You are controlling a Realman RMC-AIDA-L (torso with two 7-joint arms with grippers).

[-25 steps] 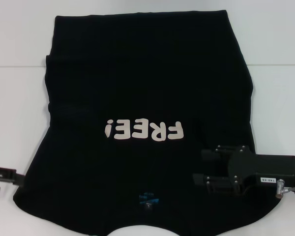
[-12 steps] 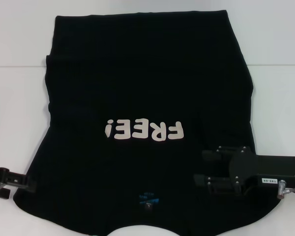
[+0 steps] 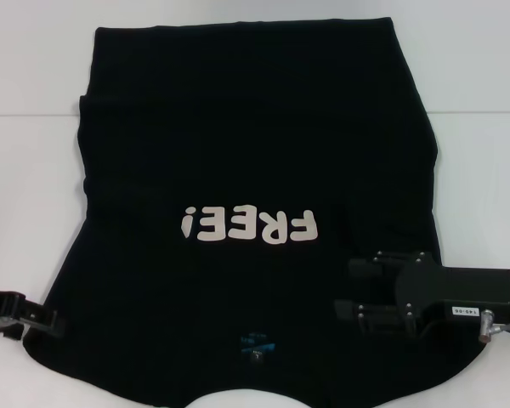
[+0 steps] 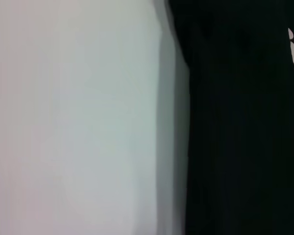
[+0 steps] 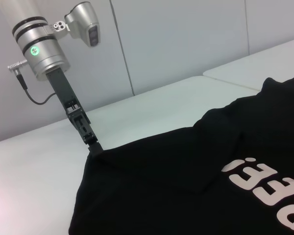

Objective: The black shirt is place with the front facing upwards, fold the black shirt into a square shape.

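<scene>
The black shirt [image 3: 255, 170] lies flat, front up, on the white counter [image 3: 34, 187]. The right end effector [image 3: 350, 293] reaches in low over its right shoulder, jaws wide apart. The left end effector [image 5: 94, 145] angles down, touching the left sleeve's edge; its jaws are wide open.

Left gripper [image 3: 42, 320] reaching in low from the near left, fingertips touching the sleeve edge of the black shirt [image 3: 255, 161], fingers wide apart. Seen from the right wrist view, same left gripper [image 5: 93, 143] slanting down from its silver wrist, green ring glowing, tip meeting the cloth's corner. Right gripper [image 3: 348, 289] lying level over the near right part of the shirt, pointing left, fingers spread apart, arm running off to the right.
</scene>
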